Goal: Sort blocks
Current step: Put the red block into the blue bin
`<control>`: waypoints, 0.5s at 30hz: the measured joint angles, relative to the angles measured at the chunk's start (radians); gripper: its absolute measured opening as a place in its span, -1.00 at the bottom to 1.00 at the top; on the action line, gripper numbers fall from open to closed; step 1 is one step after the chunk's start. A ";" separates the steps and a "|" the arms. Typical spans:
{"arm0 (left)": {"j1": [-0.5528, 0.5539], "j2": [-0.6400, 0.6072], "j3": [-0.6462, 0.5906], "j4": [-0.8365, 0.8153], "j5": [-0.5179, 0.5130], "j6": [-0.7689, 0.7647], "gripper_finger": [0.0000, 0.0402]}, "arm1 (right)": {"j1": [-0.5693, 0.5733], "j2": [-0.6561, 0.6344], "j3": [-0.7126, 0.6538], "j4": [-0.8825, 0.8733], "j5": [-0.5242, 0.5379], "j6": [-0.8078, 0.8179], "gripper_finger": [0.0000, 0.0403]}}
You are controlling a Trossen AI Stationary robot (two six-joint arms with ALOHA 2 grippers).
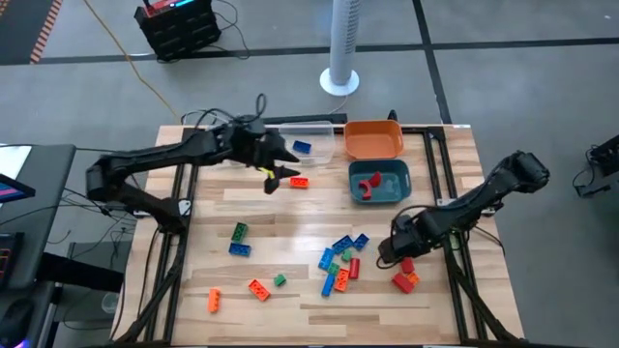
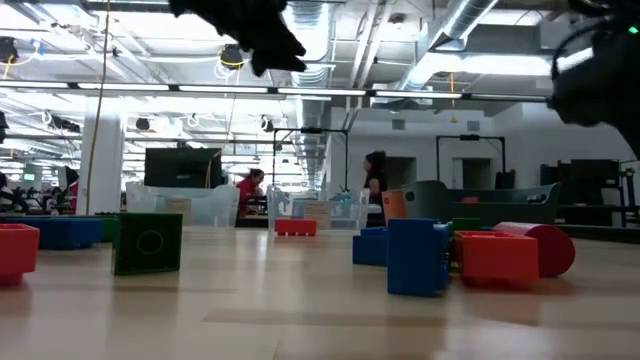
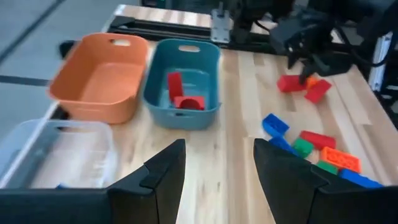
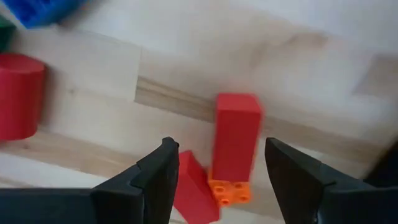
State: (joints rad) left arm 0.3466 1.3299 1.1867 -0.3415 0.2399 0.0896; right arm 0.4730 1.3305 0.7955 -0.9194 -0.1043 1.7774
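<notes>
right gripper open, empty, over red block near desk's right edge; block's long axis runs out between the jaws. left gripper open, empty, far off.

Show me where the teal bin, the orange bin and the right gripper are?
teal bin [image 1: 398, 187]: high view, bare floor near its right wall.
orange bin [image 1: 373, 139]: high view, bare floor.
right gripper [image 4: 217, 165]: right wrist view, midway between its open fingertips.

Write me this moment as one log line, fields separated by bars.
left gripper: open, empty, near clear bin | right gripper: open around red block | teal bin: red blocks inside
</notes>
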 joint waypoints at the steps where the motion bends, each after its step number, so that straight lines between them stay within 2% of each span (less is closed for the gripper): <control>1: 0.000 -0.024 -0.016 -0.006 -0.019 0.000 -0.08 | 0.007 -0.002 -0.022 0.030 0.000 0.014 0.22; 7: 0.005 -0.102 -0.061 -0.048 -0.061 -0.008 -0.08 | 0.018 0.034 -0.074 0.076 -0.007 0.029 0.22; 15: 0.005 -0.109 -0.060 -0.108 -0.089 -0.005 -0.08 | 0.016 0.125 -0.084 0.105 -0.011 -0.038 0.19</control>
State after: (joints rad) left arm 0.3515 1.2209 1.1267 -0.4497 0.1513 0.0849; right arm 0.4893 1.4553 0.7113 -0.8147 -0.1154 1.7399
